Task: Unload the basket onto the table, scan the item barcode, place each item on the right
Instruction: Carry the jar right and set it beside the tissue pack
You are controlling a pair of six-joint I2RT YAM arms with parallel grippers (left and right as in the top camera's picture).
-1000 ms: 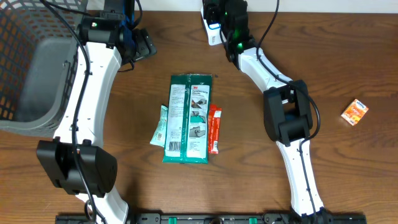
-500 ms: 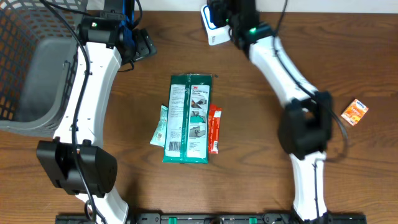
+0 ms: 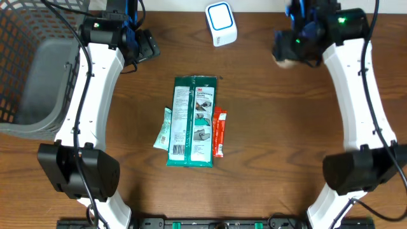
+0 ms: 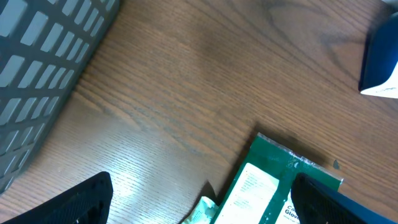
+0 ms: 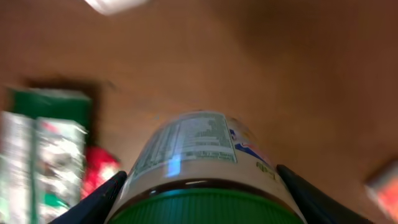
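My right gripper (image 3: 294, 49) is shut on a bottle (image 5: 198, 152) with a green cap and a white printed label; it hangs above the table's back right. From overhead only a tan bit of the bottle (image 3: 282, 57) shows under the gripper. The white and blue scanner (image 3: 220, 23) stands at the back centre, well to the left of the bottle. My left gripper (image 3: 145, 48) stands open at the back left with nothing between its fingers (image 4: 81, 200). Its wrist view looks down on the top of a green pack (image 4: 273, 186).
A green 3M pack (image 3: 193, 121) lies mid-table, with a light green packet (image 3: 163, 129) on its left and a red packet (image 3: 219, 131) on its right. A grey mesh basket (image 3: 32, 63) fills the far left. A blurred orange thing (image 5: 382, 183) shows at the right wrist view's edge.
My right arm has swung from the scanner at the back centre out to the right, carrying the bottle. The left arm has not moved.
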